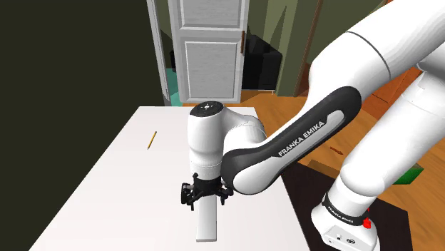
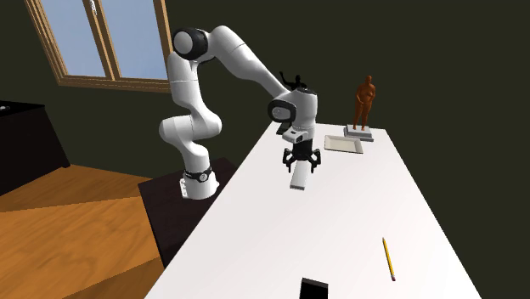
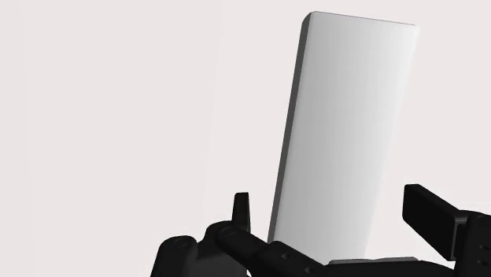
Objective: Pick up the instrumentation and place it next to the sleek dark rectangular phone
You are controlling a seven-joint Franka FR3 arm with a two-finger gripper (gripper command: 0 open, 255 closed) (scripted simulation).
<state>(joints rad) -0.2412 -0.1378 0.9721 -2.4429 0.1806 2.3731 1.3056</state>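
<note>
Gripper (image 3: 326, 201) stands spread astride one end of the slab (image 3: 346, 134), which lies flat on the table (image 1: 128, 164), apparently untouched. Gripped so far off-centre, it could droop or twist loose on the way to the phone (image 2: 314, 289).

A white table (image 2: 357, 221) stands on wooden floor (image 2: 68, 221), by dark walls (image 2: 459, 51), a wood-framed window (image 2: 110, 42) and a white panelled door (image 1: 209, 50).

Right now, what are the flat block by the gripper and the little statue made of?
The flat block is drawn plain light grey, smooth and matte, so its material is unclear. The statue is reddish brown, maybe wood or clay, on a grey base.
</note>
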